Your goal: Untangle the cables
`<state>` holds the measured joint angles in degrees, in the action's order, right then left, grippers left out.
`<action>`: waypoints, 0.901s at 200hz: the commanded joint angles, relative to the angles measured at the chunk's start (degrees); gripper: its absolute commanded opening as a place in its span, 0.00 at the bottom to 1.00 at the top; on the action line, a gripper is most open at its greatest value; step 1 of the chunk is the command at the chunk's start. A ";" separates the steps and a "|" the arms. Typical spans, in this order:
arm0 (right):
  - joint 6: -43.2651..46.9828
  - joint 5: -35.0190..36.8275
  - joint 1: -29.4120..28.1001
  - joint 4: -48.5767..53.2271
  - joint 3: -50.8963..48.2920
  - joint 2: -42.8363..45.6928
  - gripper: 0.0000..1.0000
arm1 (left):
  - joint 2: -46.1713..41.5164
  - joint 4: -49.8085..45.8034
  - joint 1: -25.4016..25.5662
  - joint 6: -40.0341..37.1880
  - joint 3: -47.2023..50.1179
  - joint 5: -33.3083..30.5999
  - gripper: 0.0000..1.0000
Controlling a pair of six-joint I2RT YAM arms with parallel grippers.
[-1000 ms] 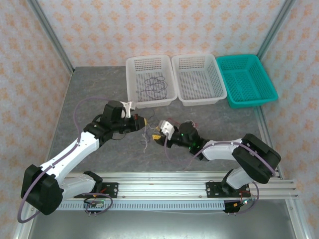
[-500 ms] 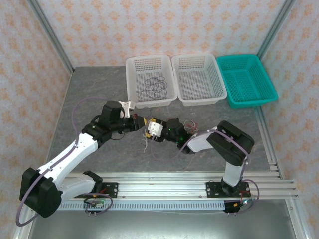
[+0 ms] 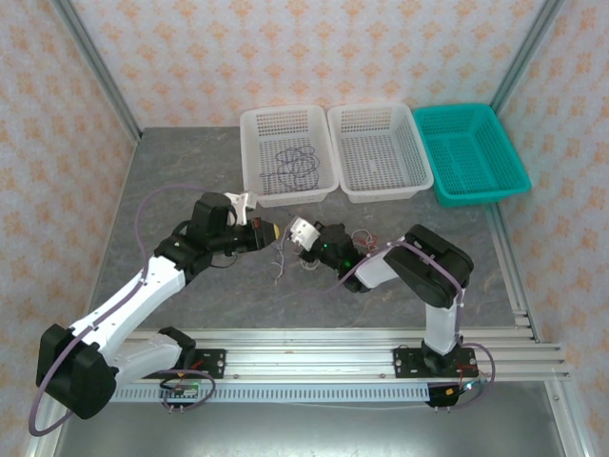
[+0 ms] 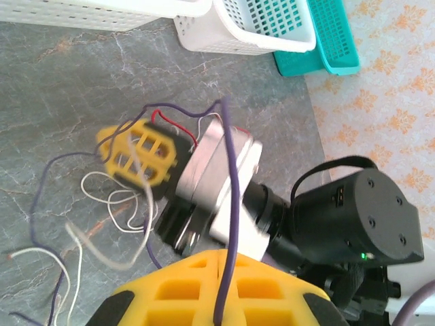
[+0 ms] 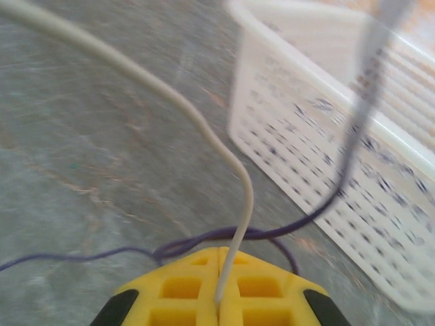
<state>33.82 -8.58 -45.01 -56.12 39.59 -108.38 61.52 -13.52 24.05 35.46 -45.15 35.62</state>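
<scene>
Right hand (image 5: 219, 302): white cable (image 5: 246, 193); left hand (image 4: 217, 305): purple cable (image 4: 231, 204) (wrist views).

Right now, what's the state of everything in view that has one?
left gripper, shut on purple cable
right gripper, shut on white cable
purple cable, pinched, running over the right gripper's body
white cable, pinched, the rest in loose loops
red cable, loose, arched beside the right gripper's fingers
left white basket, upright, holds one dark coiled cable
middle white basket, upright, nothing visible inside
teal basket, upright, nothing visible inside
</scene>
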 commanded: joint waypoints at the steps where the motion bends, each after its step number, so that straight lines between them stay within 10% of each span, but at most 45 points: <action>1: -11.63 7.77 2.89 -0.56 -1.14 3.74 0.00 | -1.98 -0.76 -0.92 -1.80 0.78 0.86 0.00; 61: -15.88 17.37 6.76 2.66 -5.98 10.35 0.00 | -7.33 7.17 -6.91 4.61 1.54 4.72 0.00; 88: -12.04 6.34 6.86 -4.60 -11.81 12.56 0.00 | -6.16 3.16 -8.46 3.06 -4.86 0.92 0.00; 180: -9.56 -4.75 6.78 11.44 -14.26 19.34 0.00 | 14.07 2.96 -8.63 -1.62 -51.81 -3.01 0.00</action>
<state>23.40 -10.85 -38.20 -47.31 26.85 -90.15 71.26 -11.33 15.75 35.70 -84.51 32.14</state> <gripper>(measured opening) 0.039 0.051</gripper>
